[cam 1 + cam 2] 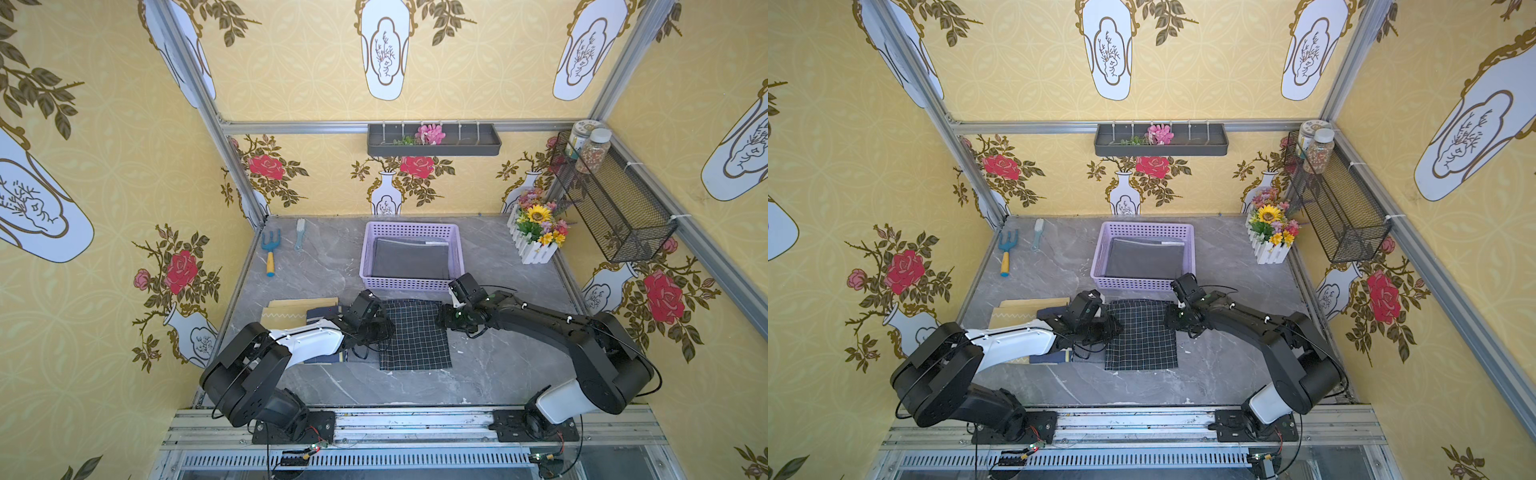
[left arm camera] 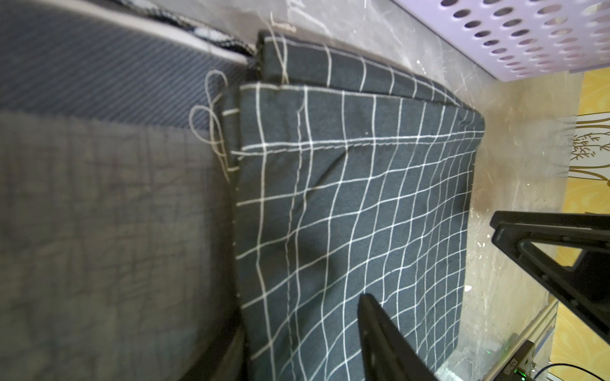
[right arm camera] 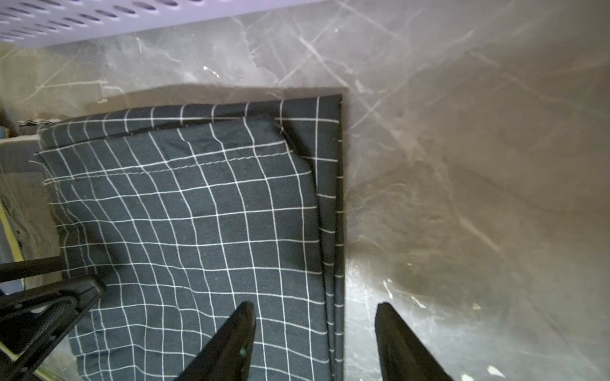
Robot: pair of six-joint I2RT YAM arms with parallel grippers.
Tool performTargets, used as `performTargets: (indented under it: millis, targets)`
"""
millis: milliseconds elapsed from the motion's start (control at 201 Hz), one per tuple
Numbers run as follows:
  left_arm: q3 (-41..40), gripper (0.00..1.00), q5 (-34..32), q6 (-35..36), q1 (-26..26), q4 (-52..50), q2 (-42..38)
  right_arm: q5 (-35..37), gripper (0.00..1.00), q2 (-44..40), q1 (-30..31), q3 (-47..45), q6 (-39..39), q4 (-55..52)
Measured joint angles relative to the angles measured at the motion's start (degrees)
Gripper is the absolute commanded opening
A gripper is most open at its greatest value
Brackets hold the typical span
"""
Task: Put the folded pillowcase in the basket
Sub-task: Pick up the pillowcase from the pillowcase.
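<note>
A folded black, white-checked pillowcase (image 1: 415, 334) lay flat mid-desk (image 1: 498, 365), just outside the lilac perforated plastic basket (image 1: 411, 226). The right pincer (image 3: 315, 306) stood open astride its edge. The left pincer (image 1: 380, 330) was about half open. Tiny lettering (image 2: 512, 371) on the right pincer was illegible.

The black checked pillowcase (image 1: 1142, 336) lies flat just in front of the lilac basket (image 1: 1133, 284), which holds grey cloth (image 1: 1142, 259).

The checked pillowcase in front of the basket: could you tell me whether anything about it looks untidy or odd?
Two small things: loose white threads curl out from one corner of the checked pillowcase, and its fold is uneven: a lower layer sticks out past the top one along two edges. Otherwise it lies flat on the table.
</note>
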Motion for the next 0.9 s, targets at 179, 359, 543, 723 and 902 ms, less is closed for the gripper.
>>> performTargets:
  millis: [179, 359, 543, 723, 902]
  targets:
    - [-0.22, 0.38, 0.00, 0.00, 0.00, 0.11, -0.15, 1.36, 0.57, 2.60, 1.03, 1.60, -0.02, -0.02]
    - [-0.39, 0.31, 0.04, 0.00, 0.00, 0.15, -0.15, 2.19, 0.55, 4.96, 1.75, 2.86, 0.00, -0.15]
    - [-0.50, 0.25, 0.17, 0.00, 0.00, 0.22, -0.15, 3.50, 0.51, 6.05, 1.84, 3.41, 0.02, -0.17]
    - [-0.55, 0.18, 0.28, 0.00, 0.00, 0.35, -0.11, 4.39, 0.44, 7.06, 1.84, 4.07, 0.02, 0.00]
    - [-0.66, 0.14, 0.46, 0.00, 0.00, 0.70, -0.04, 4.44, 0.34, 7.41, 1.86, 4.13, 0.04, 0.48]
